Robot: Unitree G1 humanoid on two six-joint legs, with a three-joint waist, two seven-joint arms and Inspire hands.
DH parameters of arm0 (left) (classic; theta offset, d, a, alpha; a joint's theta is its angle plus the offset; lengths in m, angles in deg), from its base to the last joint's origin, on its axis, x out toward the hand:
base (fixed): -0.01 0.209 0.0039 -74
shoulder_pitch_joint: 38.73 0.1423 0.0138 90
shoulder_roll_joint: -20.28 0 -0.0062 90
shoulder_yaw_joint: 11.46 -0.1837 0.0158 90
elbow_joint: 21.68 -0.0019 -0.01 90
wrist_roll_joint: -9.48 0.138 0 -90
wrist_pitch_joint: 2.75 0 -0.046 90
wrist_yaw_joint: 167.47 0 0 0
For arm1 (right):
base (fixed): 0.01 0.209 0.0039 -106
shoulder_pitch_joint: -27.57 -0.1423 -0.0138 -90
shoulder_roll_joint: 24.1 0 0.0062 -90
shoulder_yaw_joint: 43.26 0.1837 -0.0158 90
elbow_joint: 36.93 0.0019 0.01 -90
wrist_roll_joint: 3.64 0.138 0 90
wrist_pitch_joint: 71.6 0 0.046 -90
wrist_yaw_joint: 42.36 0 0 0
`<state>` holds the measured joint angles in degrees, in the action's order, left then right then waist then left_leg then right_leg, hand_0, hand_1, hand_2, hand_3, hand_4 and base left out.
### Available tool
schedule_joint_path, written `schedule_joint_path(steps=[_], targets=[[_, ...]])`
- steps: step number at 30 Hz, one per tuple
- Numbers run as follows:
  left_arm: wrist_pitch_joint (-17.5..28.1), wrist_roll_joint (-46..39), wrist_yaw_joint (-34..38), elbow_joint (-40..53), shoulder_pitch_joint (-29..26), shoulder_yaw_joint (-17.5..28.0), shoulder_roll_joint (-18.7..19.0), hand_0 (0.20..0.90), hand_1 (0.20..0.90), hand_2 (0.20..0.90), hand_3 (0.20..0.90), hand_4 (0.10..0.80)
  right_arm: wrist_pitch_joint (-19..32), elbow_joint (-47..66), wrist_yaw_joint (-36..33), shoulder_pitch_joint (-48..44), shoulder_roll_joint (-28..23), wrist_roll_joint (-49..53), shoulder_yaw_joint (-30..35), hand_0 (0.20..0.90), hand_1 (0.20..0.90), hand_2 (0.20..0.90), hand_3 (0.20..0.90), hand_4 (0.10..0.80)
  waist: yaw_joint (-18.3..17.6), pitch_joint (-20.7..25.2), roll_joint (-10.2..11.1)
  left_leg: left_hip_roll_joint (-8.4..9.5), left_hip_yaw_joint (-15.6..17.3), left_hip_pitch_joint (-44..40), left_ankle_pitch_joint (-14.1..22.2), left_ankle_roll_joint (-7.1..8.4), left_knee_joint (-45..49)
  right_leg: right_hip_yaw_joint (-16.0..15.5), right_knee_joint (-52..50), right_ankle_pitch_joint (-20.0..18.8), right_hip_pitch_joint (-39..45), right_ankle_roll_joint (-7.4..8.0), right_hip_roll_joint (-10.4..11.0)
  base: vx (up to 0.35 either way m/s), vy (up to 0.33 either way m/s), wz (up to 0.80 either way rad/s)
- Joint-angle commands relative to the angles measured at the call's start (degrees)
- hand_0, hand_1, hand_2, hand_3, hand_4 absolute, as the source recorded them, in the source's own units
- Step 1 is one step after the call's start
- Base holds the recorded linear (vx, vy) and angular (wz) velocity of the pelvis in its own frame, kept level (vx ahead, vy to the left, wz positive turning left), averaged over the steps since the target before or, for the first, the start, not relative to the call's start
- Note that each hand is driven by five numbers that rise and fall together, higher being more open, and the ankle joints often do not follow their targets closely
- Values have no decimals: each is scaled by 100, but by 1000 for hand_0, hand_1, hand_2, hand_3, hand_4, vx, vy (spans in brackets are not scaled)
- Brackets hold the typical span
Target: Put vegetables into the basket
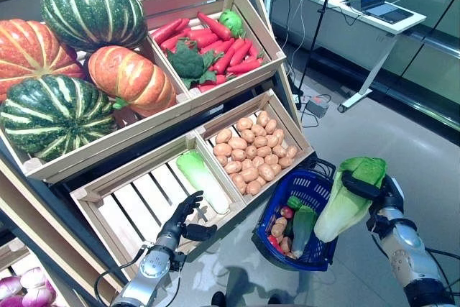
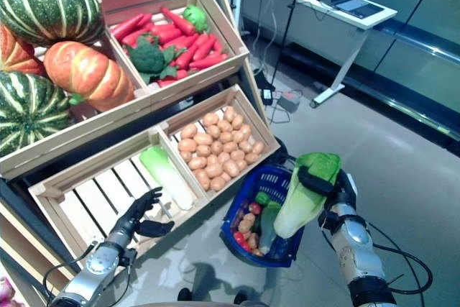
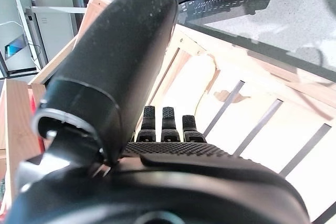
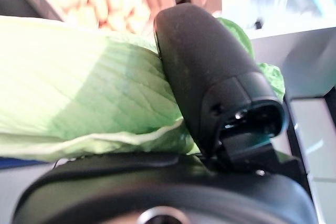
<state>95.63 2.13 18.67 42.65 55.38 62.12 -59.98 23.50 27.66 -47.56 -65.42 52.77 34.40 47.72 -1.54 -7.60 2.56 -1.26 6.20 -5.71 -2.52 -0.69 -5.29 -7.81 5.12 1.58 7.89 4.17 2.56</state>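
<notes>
Pale-green, leafy and long, the cabbage (image 1: 350,199) was gripped in the right hand (image 1: 385,195) above the blue basket (image 1: 314,186) holding mixed vegetables. The left hand (image 1: 182,222), fingers relaxed, hovered over a slatted crate (image 1: 129,210) holding another cabbage (image 1: 202,179).

Two silver-grey arms end in dark hands, the left hand (image 1: 181,225) and right hand (image 1: 381,195); palms finely textured.

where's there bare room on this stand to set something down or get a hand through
The lower left crate is mostly bare slats: one cabbage lies by its right wall, and the open left hand hovers at its front. Crowded: the potato crate, the pumpkin crate, the pepper crate. The blue basket is partly filled, the right hand holding another cabbage over it.
</notes>
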Motion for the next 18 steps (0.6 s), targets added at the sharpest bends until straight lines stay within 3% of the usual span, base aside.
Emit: schedule_joint_path(steps=[1, 8, 15, 18], targets=[[537, -282, 239, 374, -728, 89, 181, 900, 900, 900, 900, 800, 725, -146, -653, -1229, -618, -222, 483, 300, 300, 300, 300, 400, 227, -179, -107, -112, 72, -236, 663, -37, 29, -108, -12, -1, 6, -296, -143, 21, -45, -2], [661, -518, 272, 581, -1113, -132, 306, 900, 900, 900, 900, 800, 949, -788, -1171, -1950, -690, -94, 254, 300, 300, 300, 300, 400, 391, -622, -141, -80, -78, 114, 572, -19, 253, -310, -263, 63, -235, -409, -119, -56, -57, 10], [977, -793, 633, 650, -1749, -318, 393, 900, 900, 900, 900, 800, 1023, -1464, -1561, -2968, -1216, 103, 96, 300, 300, 300, 300, 400, 438, -1538, -347, 23, -323, 1649, 972, 59, 2221, -593, -1757, 534, -1352, -646, 27, -214, -72, 22], [1054, -746, 725, 732, -1792, -381, 379, 900, 900, 900, 900, 800, 1035, -1662, -1578, -3176, -1303, 145, 39, 300, 300, 300, 300, 400, 433, -1659, -427, 41, -344, 2016, 1118, 47, 2694, -678, -2207, 698, -1673, -721, 92, -113, -32, 8]])
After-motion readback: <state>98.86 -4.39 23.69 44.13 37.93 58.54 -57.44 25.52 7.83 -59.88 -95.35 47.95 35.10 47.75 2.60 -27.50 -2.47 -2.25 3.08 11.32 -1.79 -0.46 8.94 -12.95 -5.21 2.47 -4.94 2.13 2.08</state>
